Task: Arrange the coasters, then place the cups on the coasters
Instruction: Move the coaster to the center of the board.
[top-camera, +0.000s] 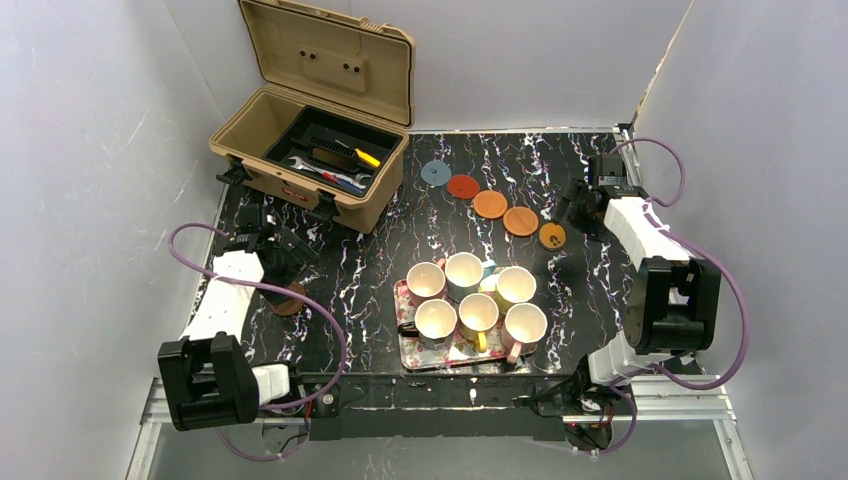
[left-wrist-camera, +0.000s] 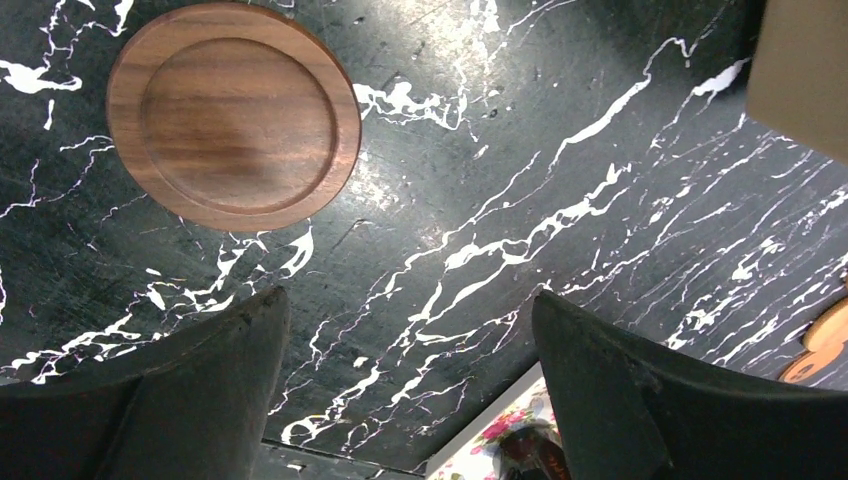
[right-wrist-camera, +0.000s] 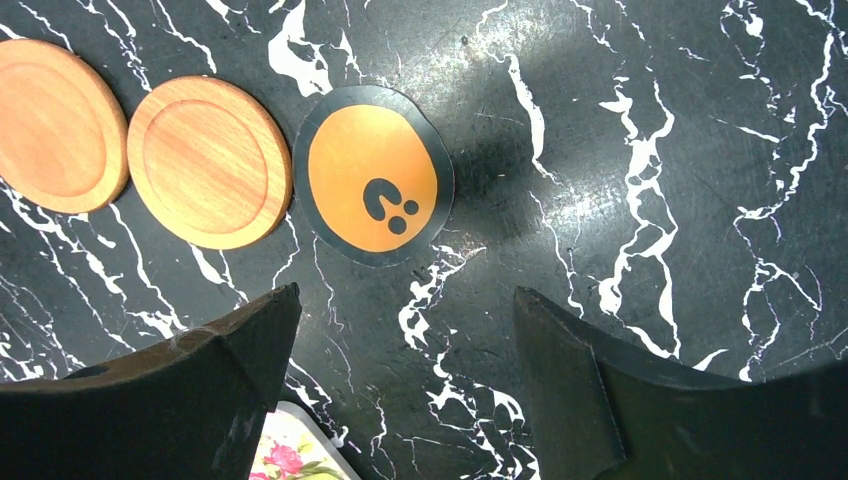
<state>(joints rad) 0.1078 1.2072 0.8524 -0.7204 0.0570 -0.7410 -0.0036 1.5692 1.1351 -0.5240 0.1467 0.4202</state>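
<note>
Six cups (top-camera: 478, 312) stand packed together on the floral tray (top-camera: 452, 354), closest to the arm bases at about six o'clock on the table (top-camera: 380, 240). None of them sits on a coaster yet.

A little farther out, at about eight o'clock, a dark brown coaster (top-camera: 290, 301) lies alone, well apart from the rest. The left gripper (left-wrist-camera: 408, 300) hangs over it with its jaws spread wide and nothing between them.

Beyond the tray, the other five coasters (top-camera: 489, 204) run in a slanting row from about two o'clock back toward twelve. The yellow-orange coaster (top-camera: 552, 236) sits at the near end. The right gripper (right-wrist-camera: 405, 292) hovers beside that end, also wide open and empty. An open toolbox (top-camera: 320, 150) stands farthest back, at eleven o'clock.

By these pictures the arranging looks nearly finished. The brown disc probably has to join the row, and all six cups are left to place.

Only the overhead view shows the whole row and the cup count, and there the left arm partly covers the brown disc. The left wrist view shows that disc whole, with wood grain and a raised rim, at eleven o'clock of the fingers and clear of them. The right wrist view shows a dark paw-like mark and a dark border on the yellow-orange disc, which lies just beside its wooden neighbour.
</note>
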